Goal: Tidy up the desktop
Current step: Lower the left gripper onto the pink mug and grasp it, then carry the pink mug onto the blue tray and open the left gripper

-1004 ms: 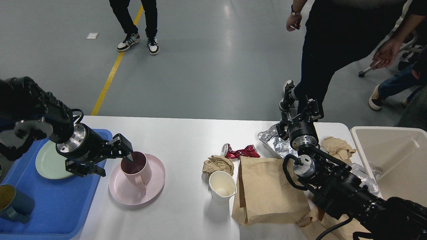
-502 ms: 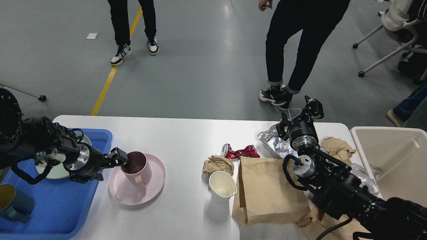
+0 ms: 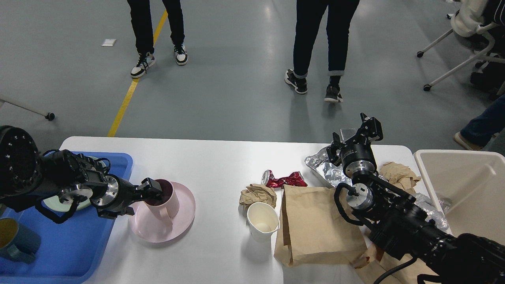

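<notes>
Head view: the large white rectangular desktop point(image 3: 221, 165) with rounded corners spans the lower half of the scene, and everything else is placed here against it. At the desktop's left end a blue plastic tray point(image 3: 75, 244) is seen, carrying a pale green round plate point(image 3: 53, 202) and, at its near left corner, a dark teal mug point(image 3: 17, 240). Just right of the tray, on the desktop, a pink round plate point(image 3: 163, 223) is set, and a pink handled mug point(image 3: 162, 200) stands upright on it.

The left gripper point(image 3: 152, 191) is seen at the mug's left rim, its fingers open around the rim — one fingertip reaches inside the mug.

Near the desktop's middle a crumpled brown paper ball point(image 3: 258, 194), a crushed red metal can point(image 3: 282, 179) and a white paper cup point(image 3: 262, 221) are grouped close together; the cup stands upright nearest the viewer. Just right of them a flat brown paper bag point(image 3: 315, 228) is laid. Toward the desktop's far right edge crumpled silver foil point(image 3: 323, 165) and a second wad of brown paper point(image 3: 398, 175) are seen.

The right gripper point(image 3: 369, 127) is held above the foil at the desktop's far edge — its fingers are spread and nothing is between them. Beyond the desktop's right end a beige plastic bin point(image 3: 465, 189) is seen.
</notes>
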Tool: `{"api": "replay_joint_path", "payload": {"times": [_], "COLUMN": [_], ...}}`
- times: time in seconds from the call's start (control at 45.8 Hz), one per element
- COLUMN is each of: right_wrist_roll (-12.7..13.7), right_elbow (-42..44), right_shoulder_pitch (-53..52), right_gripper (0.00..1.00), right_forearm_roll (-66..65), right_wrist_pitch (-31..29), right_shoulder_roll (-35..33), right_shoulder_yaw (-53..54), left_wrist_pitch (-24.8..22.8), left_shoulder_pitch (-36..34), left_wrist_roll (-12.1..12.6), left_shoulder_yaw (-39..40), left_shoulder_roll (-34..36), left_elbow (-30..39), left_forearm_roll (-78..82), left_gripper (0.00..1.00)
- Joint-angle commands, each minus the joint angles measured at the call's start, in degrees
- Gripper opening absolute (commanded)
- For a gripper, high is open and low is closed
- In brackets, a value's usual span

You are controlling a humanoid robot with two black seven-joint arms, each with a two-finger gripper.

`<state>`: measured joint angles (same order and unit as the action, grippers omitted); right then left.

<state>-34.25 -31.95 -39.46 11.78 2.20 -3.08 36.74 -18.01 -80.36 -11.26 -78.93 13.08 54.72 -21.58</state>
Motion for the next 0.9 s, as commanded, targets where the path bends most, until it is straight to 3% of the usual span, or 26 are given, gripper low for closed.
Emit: {"api": "replay_joint_path", "payload": {"times": [0.0,0.262,0.502,0.568,0.873], "right_wrist_roll": [0.1,0.0,0.1,0.0,0.1], "right_elbow": [0.0,0.0,0.0,0.0,0.0], "right_shoulder_pitch": [0.0,0.0,0.0,0.0,0.0], "right_gripper": [1.00,1.00,1.00,1.00,1.00], "right_forearm_roll": [0.0,0.0,0.0,0.0,0.0], "right_wrist_pitch": [0.0,0.0,0.0,0.0,0.0], "right_shoulder_roll": [0.0,0.0,0.0,0.0,0.0], "right_shoulder_yaw": [0.0,0.0,0.0,0.0,0.0], "left_wrist_pitch": [1.7,1.7,2.0,1.9,0.8], "left_shoulder_pitch": [0.2,1.2,1.4,1.5,0.1], "left_wrist_roll": [0.0,0.1,2.1,2.3,2.3], "left_shoulder_yaw": [0.6,0.4,0.6,0.6,0.5], "left_shoulder_roll": [-0.3,-0.5,-0.4,-0.4,0.1], "left_elbow": [0.0,0.0,0.0,0.0,1.2], "left_forearm_roll": [0.0,0.0,0.0,0.0,0.0], "left_gripper": [0.74,0.28,0.09,0.00,0.00]}}
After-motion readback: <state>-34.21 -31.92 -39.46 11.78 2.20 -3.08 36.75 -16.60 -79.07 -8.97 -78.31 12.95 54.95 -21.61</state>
